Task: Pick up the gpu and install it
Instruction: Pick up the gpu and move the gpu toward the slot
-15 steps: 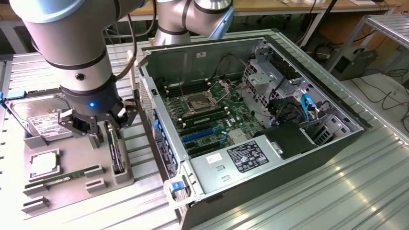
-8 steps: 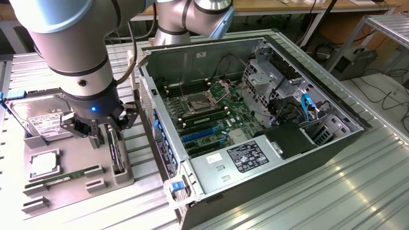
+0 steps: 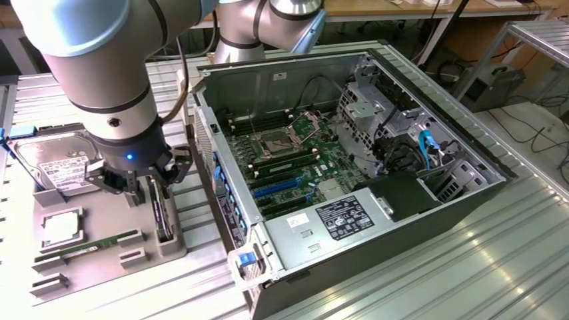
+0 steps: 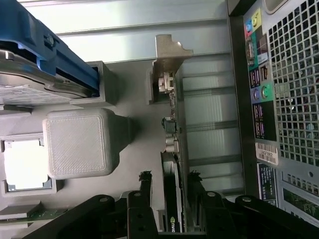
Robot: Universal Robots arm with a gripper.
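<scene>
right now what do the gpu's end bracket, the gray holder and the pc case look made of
end bracket of the gpu: bare metal, dull silver, bent tab. gray holder: probably 3d-printed plastic, matte, fine layer lines. pc case: sheet metal, seemingly dark-coated, punched vent holes.

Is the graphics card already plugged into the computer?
No, the gpu stands on edge in the grey holder beside the computer case, with the gripper over it.
</scene>
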